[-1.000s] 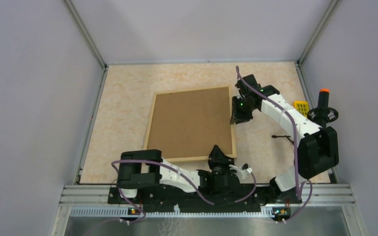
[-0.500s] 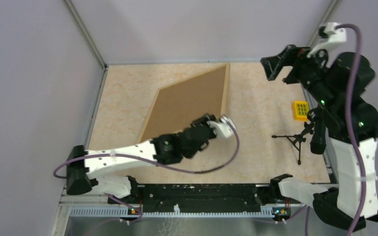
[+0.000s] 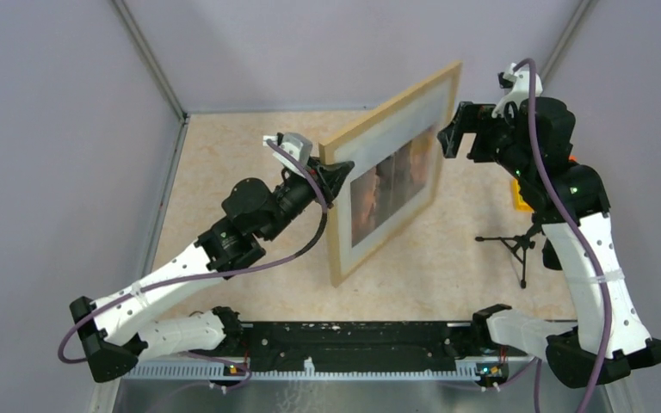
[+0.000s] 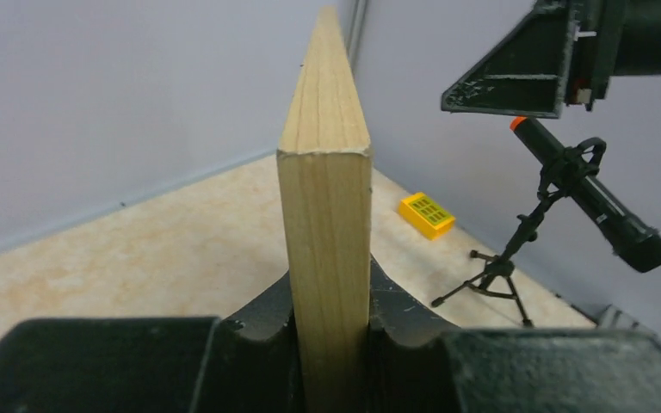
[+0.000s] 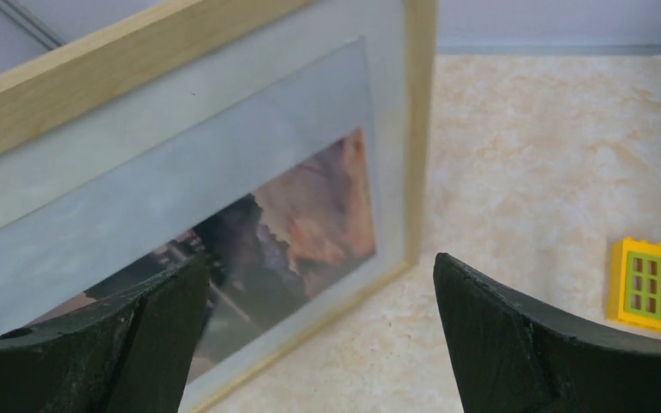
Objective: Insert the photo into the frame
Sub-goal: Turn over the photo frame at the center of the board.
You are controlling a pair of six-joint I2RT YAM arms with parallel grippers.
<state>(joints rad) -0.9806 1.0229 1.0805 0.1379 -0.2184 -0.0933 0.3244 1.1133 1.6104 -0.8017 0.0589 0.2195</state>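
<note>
The frame, thin light wood, stands upright on edge above the table, its glazed front turned toward the right arm. The photo, orange-pink and dark, shows inside it behind a white mat. My left gripper is shut on the frame's left moulding; in the left wrist view the wooden edge rises between the jaws of the gripper. My right gripper hangs open beside the frame's upper right corner, touching nothing. The right wrist view shows the photo and frame beyond the open gripper.
A yellow block lies on the beige tabletop at the right wall. A small black tripod stands near it, carrying a black orange-tipped handle. Grey walls close in the table on three sides.
The left gripper has swung the frame up from a tilt to upright, and its front with the photo now shows. The right arm has come closer to the frame's top corner.
</note>
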